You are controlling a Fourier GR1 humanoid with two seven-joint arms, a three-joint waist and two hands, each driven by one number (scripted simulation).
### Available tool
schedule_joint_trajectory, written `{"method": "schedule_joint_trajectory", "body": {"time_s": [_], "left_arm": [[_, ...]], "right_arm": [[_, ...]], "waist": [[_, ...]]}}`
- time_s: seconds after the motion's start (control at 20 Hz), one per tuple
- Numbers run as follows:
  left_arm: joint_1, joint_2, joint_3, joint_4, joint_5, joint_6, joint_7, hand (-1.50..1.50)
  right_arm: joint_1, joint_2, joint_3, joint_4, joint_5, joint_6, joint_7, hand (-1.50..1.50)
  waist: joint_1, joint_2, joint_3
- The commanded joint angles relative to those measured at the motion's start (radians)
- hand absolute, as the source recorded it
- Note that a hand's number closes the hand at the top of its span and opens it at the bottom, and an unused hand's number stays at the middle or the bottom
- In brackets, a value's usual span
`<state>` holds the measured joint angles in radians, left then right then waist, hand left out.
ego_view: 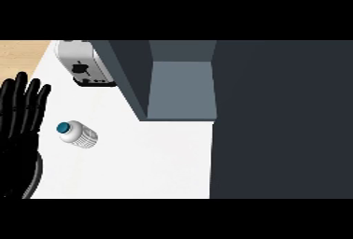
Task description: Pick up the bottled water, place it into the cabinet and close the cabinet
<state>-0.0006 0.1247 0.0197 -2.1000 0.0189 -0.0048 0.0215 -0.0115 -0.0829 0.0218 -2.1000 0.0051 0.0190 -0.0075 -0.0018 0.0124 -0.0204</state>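
A small clear water bottle (78, 133) with a teal cap stands on the white counter (151, 158), left of centre. The dark grey cabinet (180, 86) is at the back, its grey inside showing, with a large dark panel (283, 121), probably its open door, filling the right side of the view. My left hand (19, 121) shows at the left edge, fingers straight and pointing up, just left of the bottle and apart from it. No right hand shows.
A silver toaster (84, 63) stands at the back left, beside the cabinet's left wall. Pale wood floor (24, 53) shows beyond the counter's left edge at the top left.
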Motion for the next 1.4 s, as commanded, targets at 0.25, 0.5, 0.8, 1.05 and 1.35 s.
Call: {"method": "schedule_joint_trajectory", "body": {"time_s": [0.25,0.5,0.8,1.05,1.35], "left_arm": [[0.089,0.045,0.203,-0.038,0.052,0.012,-0.041,-1.5],[0.119,-0.066,0.205,-0.051,0.254,0.066,0.154,-1.5],[0.193,-0.107,0.15,-0.181,0.204,0.094,0.206,-1.5],[0.326,-0.111,0.174,-0.289,0.265,0.05,0.21,-1.5],[0.442,-0.124,0.185,-0.38,0.324,0.027,0.231,-1.5]], "right_arm": [[0.295,-0.038,0.021,-0.194,0.021,0.054,0.039,-1.5],[0.357,-0.053,0.037,-0.245,-0.201,0.162,0.12,-1.5],[0.424,-0.064,-0.011,-0.351,-0.282,0.198,0.184,-1.5],[0.568,-0.022,0.019,-0.432,-0.274,0.227,0.135,-1.5],[0.728,-0.047,-0.014,-0.503,-0.318,0.295,0.072,-1.5]], "waist": [[-0.007,-0.017,0.02],[-0.003,-0.016,0.021],[0.0,-0.014,0.02],[-0.001,-0.016,0.02],[-0.006,-0.022,0.02]]}}
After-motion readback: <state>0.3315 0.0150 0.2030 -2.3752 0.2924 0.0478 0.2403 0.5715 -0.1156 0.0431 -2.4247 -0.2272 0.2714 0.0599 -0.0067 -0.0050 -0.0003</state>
